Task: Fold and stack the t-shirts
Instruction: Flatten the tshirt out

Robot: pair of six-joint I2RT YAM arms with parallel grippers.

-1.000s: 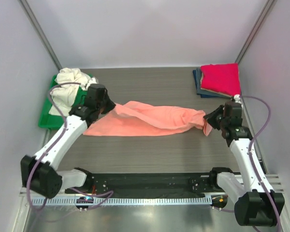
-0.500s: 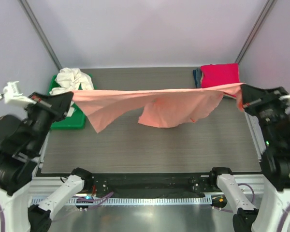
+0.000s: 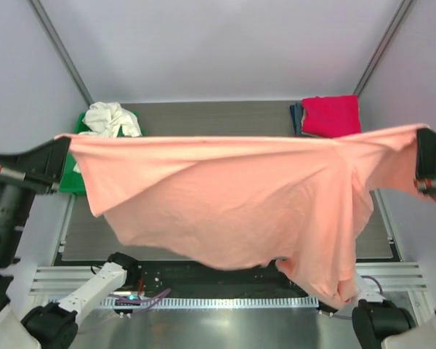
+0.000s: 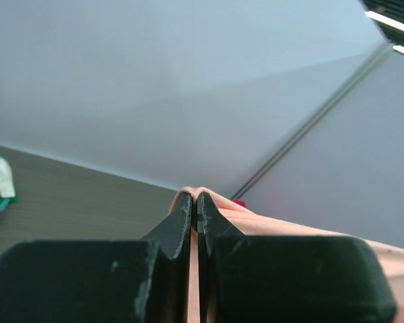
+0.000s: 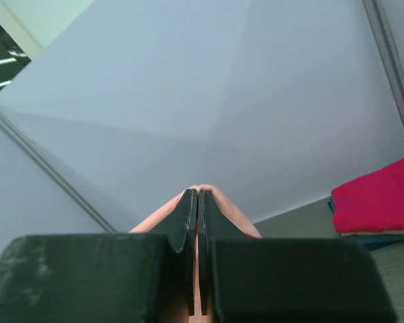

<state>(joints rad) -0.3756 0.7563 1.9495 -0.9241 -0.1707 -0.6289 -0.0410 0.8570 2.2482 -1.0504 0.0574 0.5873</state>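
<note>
The salmon-pink t-shirt [image 3: 232, 196] hangs spread wide high above the table, stretched between both grippers. My left gripper [image 3: 60, 154] is shut on its left corner; in the left wrist view the gripper [image 4: 194, 199] pinches pink cloth [image 4: 269, 222]. My right gripper [image 3: 420, 149] is shut on the right corner; in the right wrist view the gripper [image 5: 197, 195] pinches pink cloth [image 5: 232, 212]. A folded magenta-red t-shirt [image 3: 331, 115] lies on folded dark blue ones [image 3: 296, 116] at the back right. A crumpled cream-white t-shirt [image 3: 110, 118] sits at the back left.
A green tray [image 3: 75, 178] lies at the back left under the cream-white shirt. The grey table [image 3: 218, 116] shows behind the hanging shirt. The arms' base rail [image 3: 160, 287] runs along the near edge. The red stack also shows in the right wrist view [image 5: 377, 202].
Both grippers have risen and moved apart toward the camera, lifting the pink shirt off the table. It now hangs spread out instead of lying bunched.
</note>
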